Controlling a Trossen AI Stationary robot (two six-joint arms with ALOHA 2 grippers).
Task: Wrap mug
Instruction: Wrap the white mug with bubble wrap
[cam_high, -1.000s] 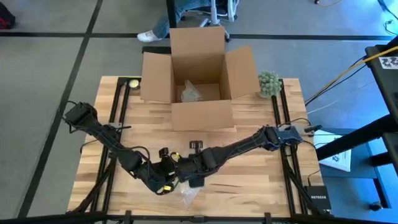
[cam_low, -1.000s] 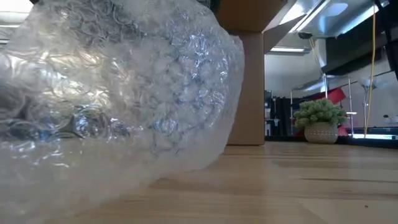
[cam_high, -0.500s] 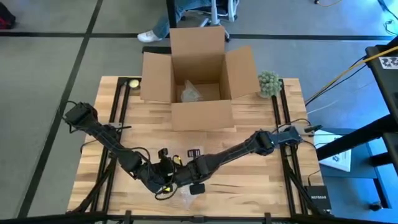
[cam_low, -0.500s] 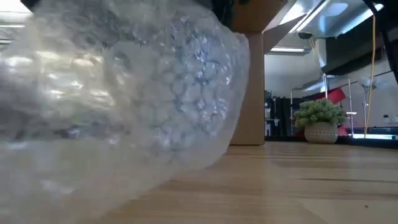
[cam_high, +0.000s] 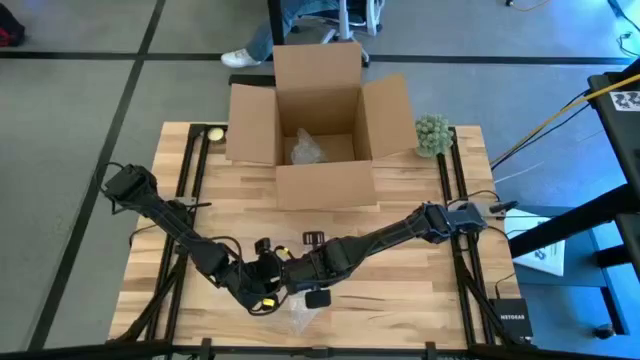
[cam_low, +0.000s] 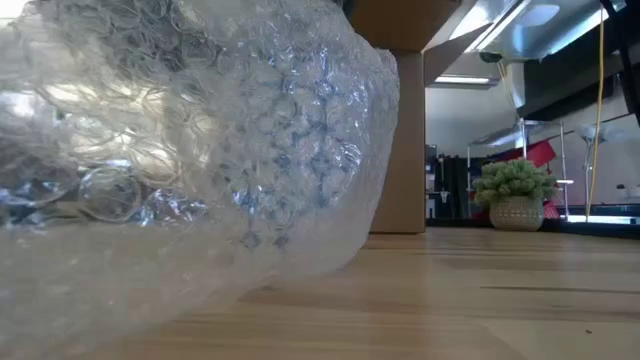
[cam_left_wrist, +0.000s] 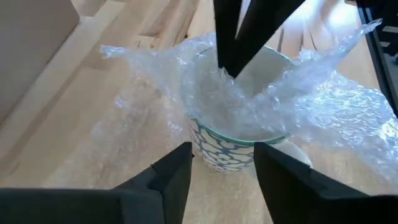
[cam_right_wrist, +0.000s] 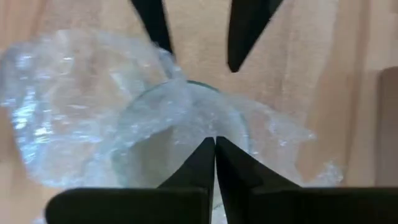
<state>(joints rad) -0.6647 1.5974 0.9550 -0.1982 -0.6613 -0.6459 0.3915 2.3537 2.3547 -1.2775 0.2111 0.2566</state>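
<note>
The mug (cam_left_wrist: 231, 144) stands near the table's (cam_high: 400, 290) front edge, with bubble wrap (cam_left_wrist: 261, 99) draped over its mouth. The right gripper (cam_right_wrist: 214, 149), fingers closed together and seemingly empty, has pulled back slightly after pressing wrap inward. The left gripper (cam_left_wrist: 222, 171) is just short of the mug, fingers apart. Tucking probably continues.

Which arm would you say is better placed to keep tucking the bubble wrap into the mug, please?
Probably the right: its pincer is shut with its tips at the mug's mouth, on the bubble wrap. The left pincer is open beside the mug, not holding it.
</note>
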